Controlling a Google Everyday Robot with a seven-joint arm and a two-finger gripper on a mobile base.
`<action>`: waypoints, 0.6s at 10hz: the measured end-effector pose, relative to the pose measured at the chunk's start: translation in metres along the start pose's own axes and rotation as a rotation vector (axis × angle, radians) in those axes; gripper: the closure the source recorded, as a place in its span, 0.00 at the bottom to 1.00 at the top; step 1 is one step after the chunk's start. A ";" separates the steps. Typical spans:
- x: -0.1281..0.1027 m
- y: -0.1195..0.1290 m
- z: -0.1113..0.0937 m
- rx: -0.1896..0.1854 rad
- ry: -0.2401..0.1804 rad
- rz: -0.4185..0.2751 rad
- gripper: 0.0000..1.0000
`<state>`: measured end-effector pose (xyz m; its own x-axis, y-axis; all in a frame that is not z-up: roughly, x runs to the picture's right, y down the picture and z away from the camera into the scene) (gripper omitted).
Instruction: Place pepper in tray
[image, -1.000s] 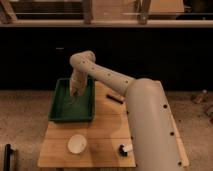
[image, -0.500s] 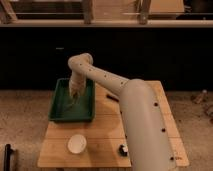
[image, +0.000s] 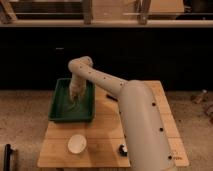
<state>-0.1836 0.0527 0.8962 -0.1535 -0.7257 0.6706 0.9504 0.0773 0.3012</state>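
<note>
Starting nearest: bulky white arm (image: 142, 125) rising from the bottom edge over the wooden table (image: 107, 135), upper housing dotted with small dark holes. Beside its base, close to the front table edge, a small dark object (image: 122, 148) (too small to identify). Left of that, a white bowl (image: 77, 143) sitting alone on the bare wood, well apart from everything else.

Farther back, on the left part of the table: green tray (image: 62, 111), rectangular, raised rim, long side running away from the viewer. Reaching from the elbow at the rear and pointing down into the tray: gripper (image: 74, 98), low over the tray floor, roughly at its middle. The jaws are shut; cannot tell whether anything thin sits between them. Pepper not made out anywhere; possibly hidden at the gripper, cannot tell.

Just right of the tray's far end, a thin dark item (image: 111, 96) lying on the wood, partly behind the arm.

Beyond the table: speckled floor (image: 25, 107), then a dark wall.
</note>
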 end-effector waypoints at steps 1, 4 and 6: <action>-0.001 0.002 0.003 0.000 -0.005 0.004 1.00; -0.005 0.007 0.013 -0.004 -0.033 0.017 0.91; -0.006 0.010 0.017 -0.004 -0.055 0.030 0.73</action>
<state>-0.1780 0.0689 0.9064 -0.1390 -0.6843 0.7158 0.9559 0.0960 0.2775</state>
